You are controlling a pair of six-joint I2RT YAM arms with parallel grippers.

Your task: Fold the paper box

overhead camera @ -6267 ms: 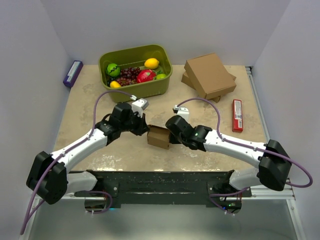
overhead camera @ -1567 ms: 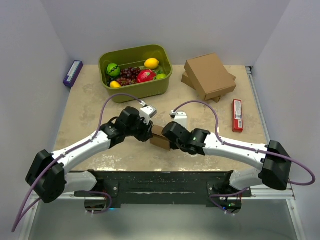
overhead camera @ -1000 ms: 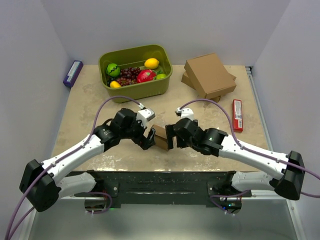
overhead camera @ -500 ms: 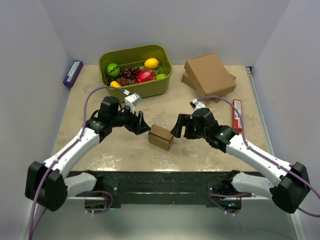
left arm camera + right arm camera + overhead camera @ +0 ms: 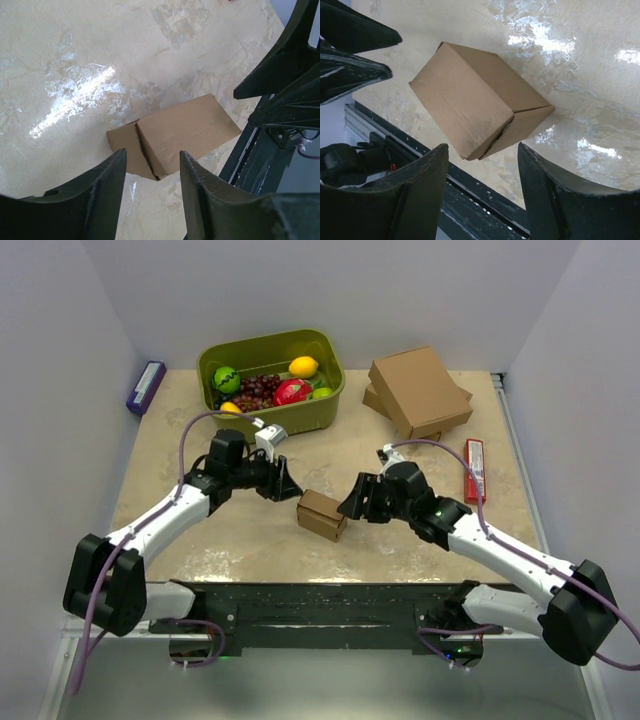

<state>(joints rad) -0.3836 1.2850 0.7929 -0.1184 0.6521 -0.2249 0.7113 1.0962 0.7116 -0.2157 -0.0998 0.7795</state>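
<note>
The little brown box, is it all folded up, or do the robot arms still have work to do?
Looks nearly finished. The paper box stands on the table as a closed box, flaps shut in both wrist views. Nothing is in hand: the left claw and right claw hover open beside it, not touching. Little seems left, maybe pressing an end flap flatter.

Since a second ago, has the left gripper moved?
Yes. The left gripper has backed off the paper box, up and left toward the green bin; its jaws are empty.
</note>
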